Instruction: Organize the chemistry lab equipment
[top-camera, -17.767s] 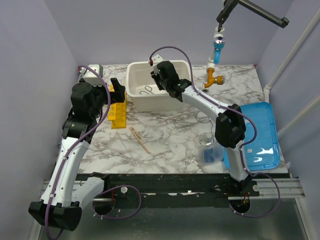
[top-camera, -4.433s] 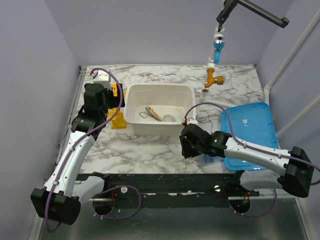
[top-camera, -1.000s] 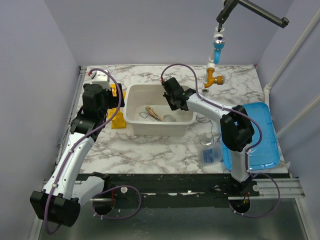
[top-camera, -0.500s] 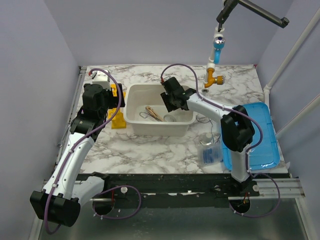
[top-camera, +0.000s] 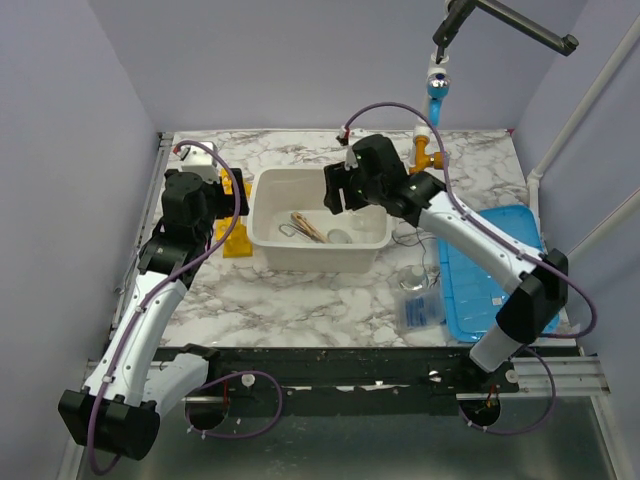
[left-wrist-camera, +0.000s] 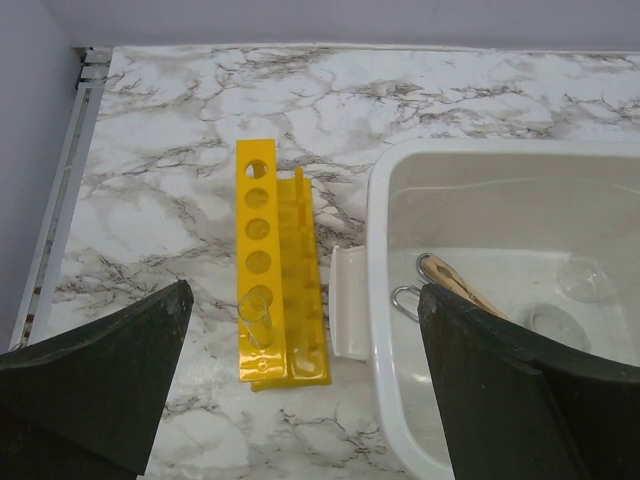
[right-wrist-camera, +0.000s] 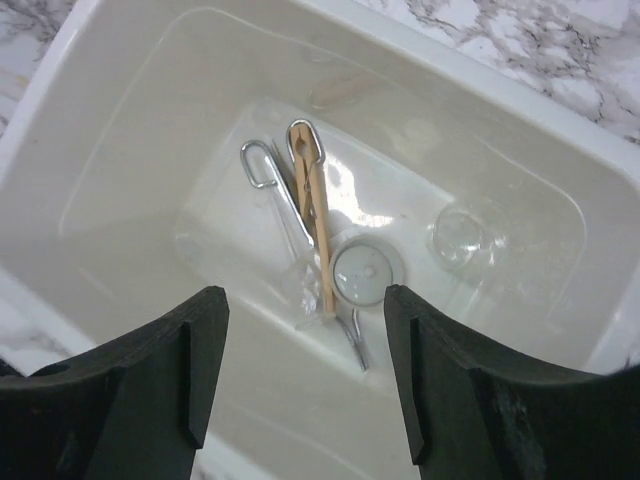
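Note:
A white tub (top-camera: 316, 256) holds silver tongs (right-wrist-camera: 266, 170), a tan wooden stick (right-wrist-camera: 315, 210), a round clear dish (right-wrist-camera: 367, 272) and a small clear glass (right-wrist-camera: 458, 236). My right gripper (right-wrist-camera: 305, 300) hangs open above the tub's middle with nothing between its fingers; from the top view it (top-camera: 338, 192) is over the tub's far right part. The yellow tube rack (left-wrist-camera: 262, 270) lies left of the tub with one clear tube (left-wrist-camera: 255, 320) in it. My left gripper (left-wrist-camera: 305, 290) is open and empty above the rack (top-camera: 236, 232). A clear bag with blue contents (top-camera: 422, 308) lies at the front right.
A blue tray (top-camera: 500, 275) lies flat at the table's right edge. A clear glass piece (top-camera: 410, 278) stands just behind the bag. A tap with an orange fitting (top-camera: 428, 150) rises at the back right. The tub's white handle lip (left-wrist-camera: 348, 312) juts toward the rack.
My right gripper has opened and risen out of the tub, its arm swinging out to the right. The left arm has stayed where it was.

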